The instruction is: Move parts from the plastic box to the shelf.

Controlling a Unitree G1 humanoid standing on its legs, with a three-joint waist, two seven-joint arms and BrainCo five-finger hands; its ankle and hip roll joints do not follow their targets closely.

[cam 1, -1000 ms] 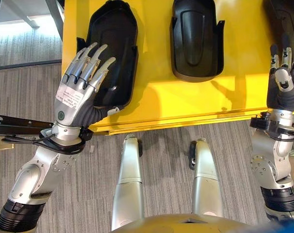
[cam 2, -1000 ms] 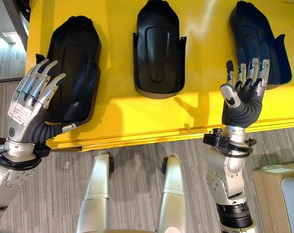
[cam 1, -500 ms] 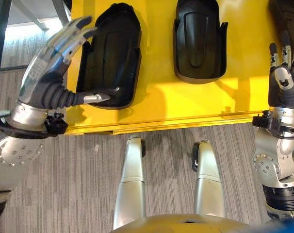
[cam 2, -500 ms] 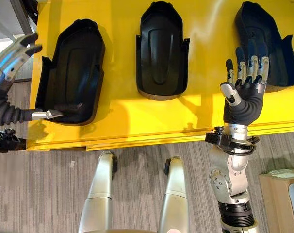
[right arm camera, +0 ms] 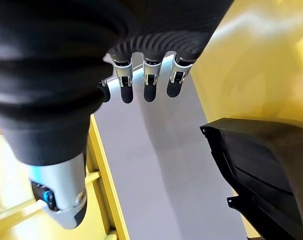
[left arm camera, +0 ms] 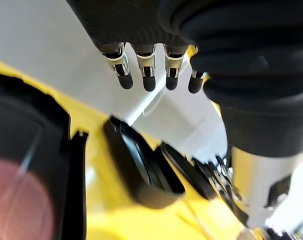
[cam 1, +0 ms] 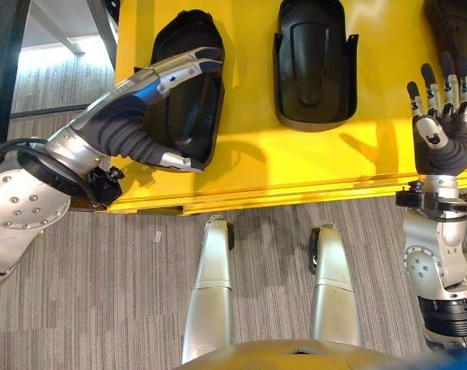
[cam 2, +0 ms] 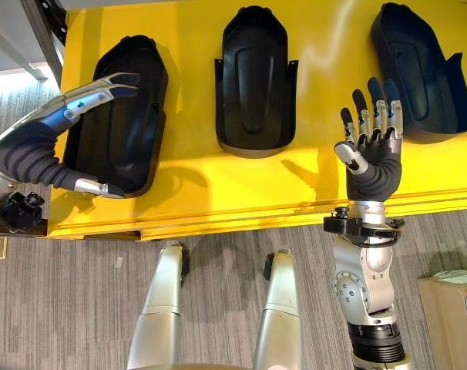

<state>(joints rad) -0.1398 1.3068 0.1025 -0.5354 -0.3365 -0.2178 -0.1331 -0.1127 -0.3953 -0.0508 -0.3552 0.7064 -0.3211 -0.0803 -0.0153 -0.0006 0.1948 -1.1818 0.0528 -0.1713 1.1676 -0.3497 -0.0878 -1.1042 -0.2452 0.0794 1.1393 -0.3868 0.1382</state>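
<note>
Three black moulded parts lie on the yellow shelf (cam 2: 187, 173), each with its hollow side up and well apart from the others, so every one has free space around it. The left hand (cam 2: 41, 146) is above the left part (cam 2: 118, 116), turned on its edge, with straight fingers (cam 2: 114, 81) over the outer rim and the thumb (cam 2: 91, 186) at the near end; the hand is spread and grips nothing. I cannot tell if the thumb touches the rim. This pose looks like letting go of the part, or correcting how it lies. The middle part (cam 2: 255, 81) and the right part (cam 2: 418, 69) lie untouched. The right hand (cam 2: 371, 150) is held upright near the front edge of the shelf, fingers straight and empty, just beside the right part, probably only waiting.
</note>
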